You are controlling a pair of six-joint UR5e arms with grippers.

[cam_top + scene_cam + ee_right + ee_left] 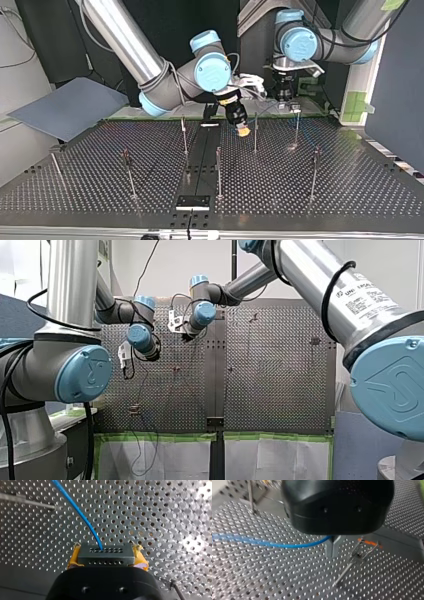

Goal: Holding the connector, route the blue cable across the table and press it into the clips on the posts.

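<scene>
In the right wrist view my right gripper (pixel 106 556) is shut on the dark grey connector (pixel 105 554), its yellow pads (pixel 74 557) on either side. The blue cable (pixel 80 512) leaves the connector and runs away over the perforated table. In the left wrist view my left gripper (pixel 332 551) has its metal fingers together low over the table, shut on the blue cable (pixel 287 545), which trails off to one side. A thin post with a forked metal clip (pixel 368 543) stands just beside those fingers. In the top view my right gripper (pixel 243 131) hangs near a post (pixel 255 132), with my left gripper (pixel 284 96) behind it.
Several thin posts stand across the perforated table (pixel 100 190), among them one (pixel 184 135) near the centre seam and one (pixel 314 172) at the top view's right. A dark plate (pixel 192 201) lies at the near edge. A grey board (pixel 65 107) leans at the top view's left.
</scene>
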